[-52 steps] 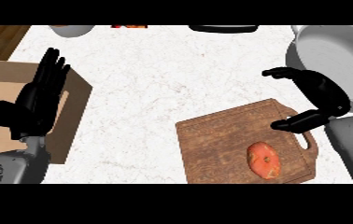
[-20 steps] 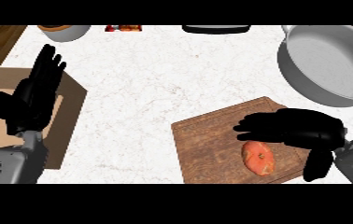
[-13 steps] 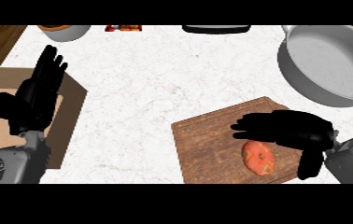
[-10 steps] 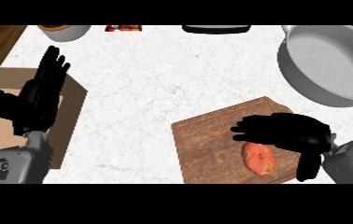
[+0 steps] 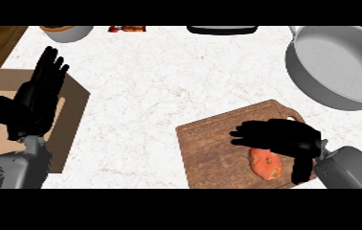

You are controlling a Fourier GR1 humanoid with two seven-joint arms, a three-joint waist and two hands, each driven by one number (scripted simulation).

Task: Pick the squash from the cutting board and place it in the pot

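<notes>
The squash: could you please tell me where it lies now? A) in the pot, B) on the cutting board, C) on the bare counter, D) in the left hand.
B: the squash lies on the cutting board, partly under the right hand.

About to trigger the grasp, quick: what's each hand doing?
Left hand: open, resting at the left edge, holding nothing.
Right hand: open over the squash, not gripping it.

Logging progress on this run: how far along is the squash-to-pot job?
Nothing done yet: the squash lies on the cutting board. Now: the right hand hovers over it, fingers not curled round it. Left: grasp, lift, place in the pot. The left hand rests open at the left edge.
</notes>
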